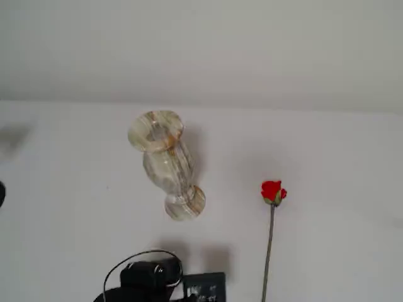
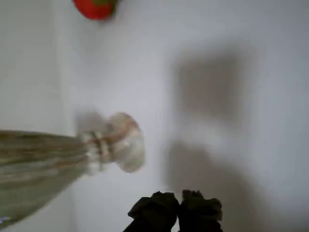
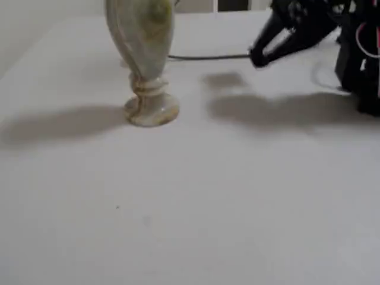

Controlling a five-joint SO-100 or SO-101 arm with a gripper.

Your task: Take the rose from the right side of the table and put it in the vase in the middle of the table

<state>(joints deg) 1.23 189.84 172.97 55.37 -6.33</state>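
The vase [image 1: 165, 165] stands upright near the middle of the white table [image 1: 56, 226]; it is cream with brown streaks. The rose [image 1: 272, 192] lies flat to its right in a fixed view, red bud toward the far side and thin stem running to the near edge. In the wrist view the vase foot [image 2: 126, 142] is at the left and the rose bud [image 2: 95, 7] is cut off at the top edge. My gripper [image 2: 177, 211] hovers above the table with its black fingertips together and nothing between them. From the side, the gripper [image 3: 257, 57] is right of the vase [image 3: 144, 56], well apart from it.
My black arm [image 1: 150, 278] with a looping cable enters from the bottom edge of a fixed view. From the side, the rose's thin stem runs along the table behind the vase. A pale wall borders the table's far edge.
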